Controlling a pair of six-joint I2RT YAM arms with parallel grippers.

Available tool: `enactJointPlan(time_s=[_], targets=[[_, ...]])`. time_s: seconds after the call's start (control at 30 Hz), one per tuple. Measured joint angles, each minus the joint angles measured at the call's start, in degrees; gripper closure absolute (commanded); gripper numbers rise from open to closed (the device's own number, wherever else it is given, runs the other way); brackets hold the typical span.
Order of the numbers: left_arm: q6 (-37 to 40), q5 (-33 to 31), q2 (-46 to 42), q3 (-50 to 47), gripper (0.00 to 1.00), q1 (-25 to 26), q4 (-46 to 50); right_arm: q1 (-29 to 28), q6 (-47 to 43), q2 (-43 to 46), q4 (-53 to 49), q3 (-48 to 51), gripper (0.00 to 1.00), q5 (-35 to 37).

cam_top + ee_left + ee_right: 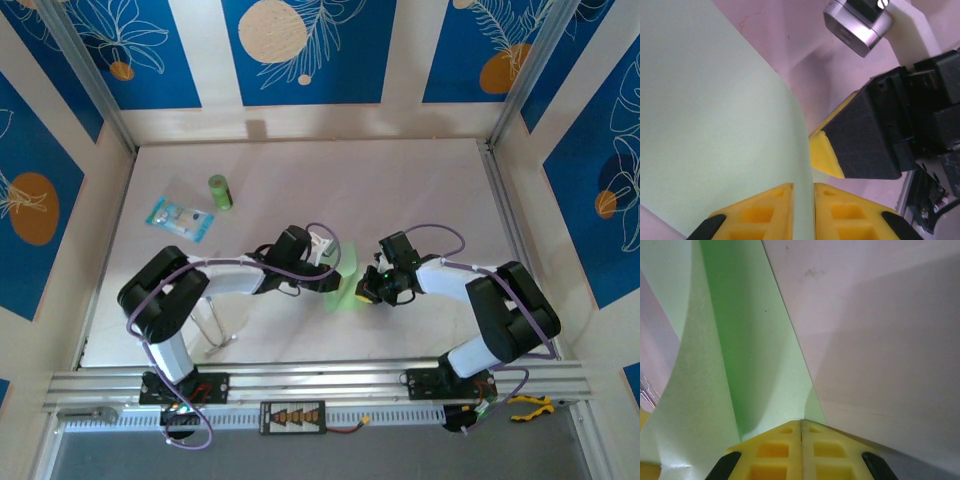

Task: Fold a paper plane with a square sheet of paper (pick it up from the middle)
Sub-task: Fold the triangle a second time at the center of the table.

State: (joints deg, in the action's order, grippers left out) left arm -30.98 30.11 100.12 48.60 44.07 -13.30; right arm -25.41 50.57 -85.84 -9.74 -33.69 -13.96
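The square sheet of paper (346, 284) is pale green and hangs bent between the two grippers at mid-table. My left gripper (334, 264) reaches it from the left. In the left wrist view its yellow jaws (803, 189) stand a little apart, with the sheet's (705, 125) curved edge running through the gap. My right gripper (366, 290) comes in from the right. In the right wrist view that gripper (801, 423) is shut tight on a lower corner of the folded sheet (755, 365). A yellow fingertip (826, 156) of the right gripper lies just beyond the paper in the left wrist view.
A small green cylinder (220, 192) and a clear blue-printed packet (180, 218) lie at the left back of the pale table (400, 180). Patterned walls close in three sides. A yellow-handled tool (530, 405) rests beyond the front rail at right.
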Motion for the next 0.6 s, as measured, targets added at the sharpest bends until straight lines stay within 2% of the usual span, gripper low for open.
enactJointPlan(time_s=[0.2,0.4,0.6], targets=[[1.29,1.88,0.13,0.76,0.96,-1.05,0.85,0.04,0.02,-0.22,-0.04,-0.07,0.98,-0.22],[4.46,1.57,0.24,3.48,0.97,-1.22,4.35,0.04,-0.02,-0.22,-0.17,-0.17,0.98,-0.24],[7.52,0.92,1.36,5.81,0.98,-1.22,7.39,0.02,-0.17,-0.09,-0.17,-0.31,0.92,-0.70]])
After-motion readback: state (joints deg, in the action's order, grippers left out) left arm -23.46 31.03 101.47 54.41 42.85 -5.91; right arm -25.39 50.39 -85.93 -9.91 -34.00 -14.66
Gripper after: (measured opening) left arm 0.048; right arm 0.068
